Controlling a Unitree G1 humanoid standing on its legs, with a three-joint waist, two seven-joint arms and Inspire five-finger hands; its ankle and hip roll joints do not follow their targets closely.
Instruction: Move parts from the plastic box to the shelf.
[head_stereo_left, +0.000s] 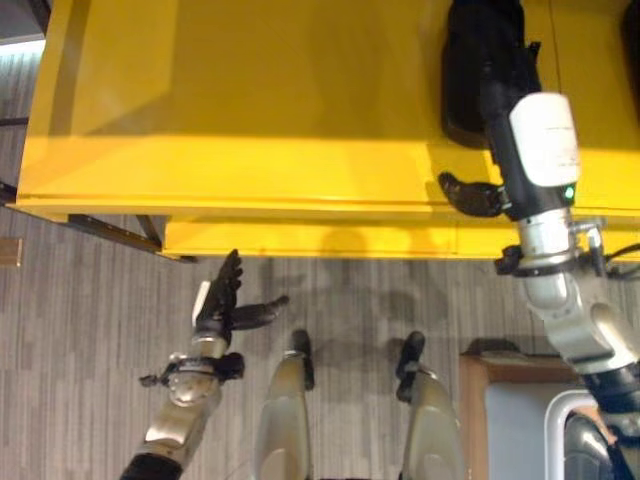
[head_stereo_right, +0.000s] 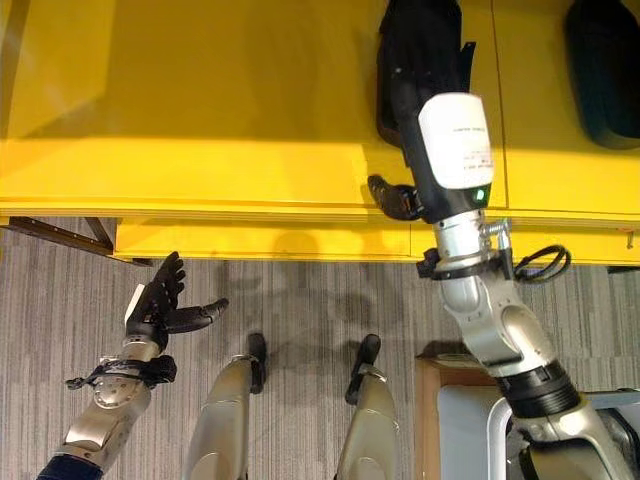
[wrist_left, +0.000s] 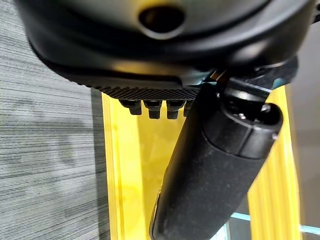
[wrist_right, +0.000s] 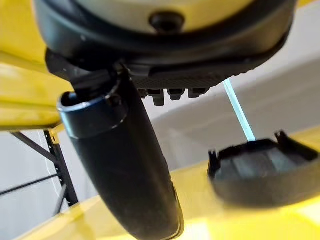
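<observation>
Yellow shelf (head_stereo_left: 250, 100) bearing a black part (wrist_right: 262, 172) beside the open, empty right hand (head_stereo_right: 400, 195), which should withdraw straight back; left hand (head_stereo_left: 222, 300) open.

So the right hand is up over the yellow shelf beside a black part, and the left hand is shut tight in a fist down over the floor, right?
Not quite. The left hand is open, fingers straight, as the left eye view shows. The right hand is at the yellow shelf by the black part.
</observation>
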